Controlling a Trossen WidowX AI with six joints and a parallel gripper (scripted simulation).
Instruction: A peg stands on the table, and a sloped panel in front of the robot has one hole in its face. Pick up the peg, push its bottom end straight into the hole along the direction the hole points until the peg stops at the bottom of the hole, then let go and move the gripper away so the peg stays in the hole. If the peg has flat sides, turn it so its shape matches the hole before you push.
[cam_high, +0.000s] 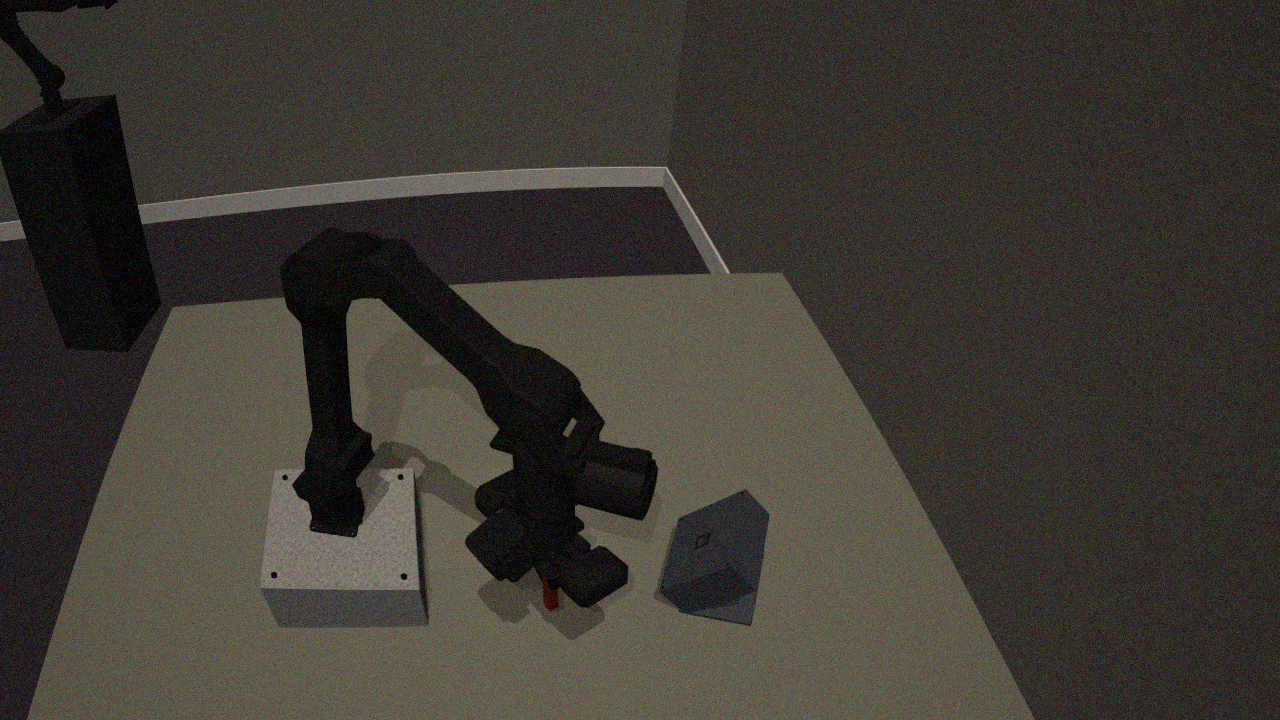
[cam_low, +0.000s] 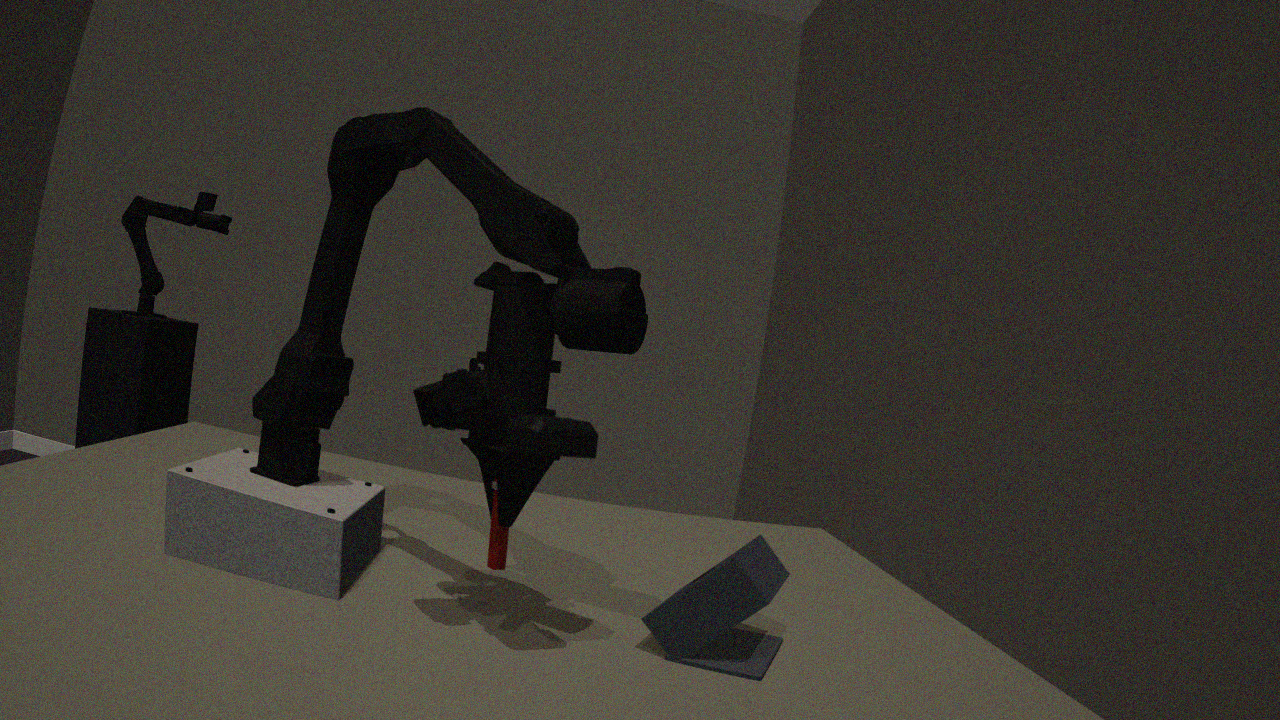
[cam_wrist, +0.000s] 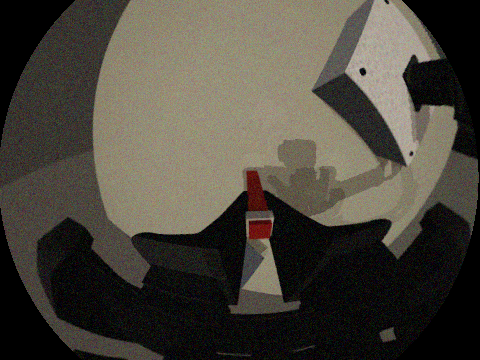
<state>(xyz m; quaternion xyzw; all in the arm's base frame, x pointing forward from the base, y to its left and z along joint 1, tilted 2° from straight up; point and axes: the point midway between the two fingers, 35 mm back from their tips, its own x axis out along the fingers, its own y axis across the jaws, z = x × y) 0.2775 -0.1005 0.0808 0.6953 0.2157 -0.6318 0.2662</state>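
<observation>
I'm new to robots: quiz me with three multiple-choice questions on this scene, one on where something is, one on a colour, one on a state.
1. Where is the sloped panel?
A. on the white base block
B. on the table, apart from the arm
C. in the gripper

2. What colour is the peg?
A. red
B. green
C. yellow

3. What is the gripper doing?
A. open, empty
B. shut on nothing
C. shut on the peg

Answers: 1 B, it sits on the table beside the arm. 2 A, plainly red. 3 C, the peg hangs from the fingers, clear of its shadow.
</observation>
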